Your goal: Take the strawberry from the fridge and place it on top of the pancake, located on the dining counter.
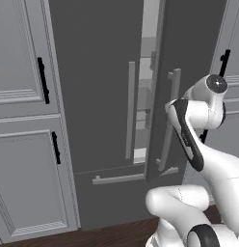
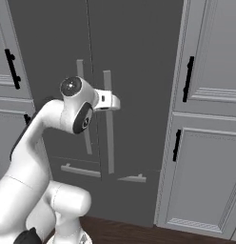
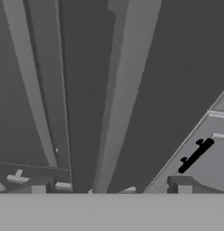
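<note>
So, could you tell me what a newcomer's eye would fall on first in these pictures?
Probably the tall dark-grey fridge filling the middle, its right door ajar so a pale strip of interior shows between the doors. Next, the white arm reaching up from below, its gripper open at the right door's long vertical handle. Light-grey cabinets with black handles flank the fridge.

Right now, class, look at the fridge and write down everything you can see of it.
The fridge is tall, dark grey and matte, with two doors and a bottom drawer carrying a horizontal bar. Each door has a long vertical light-grey bar handle. The right door stands slightly ajar, and the gap shows a pale interior with shelves. Light-grey panelled cabinets flank it. The robot's fingers stand open on either side of the right door's handle, not gripping it.
</note>
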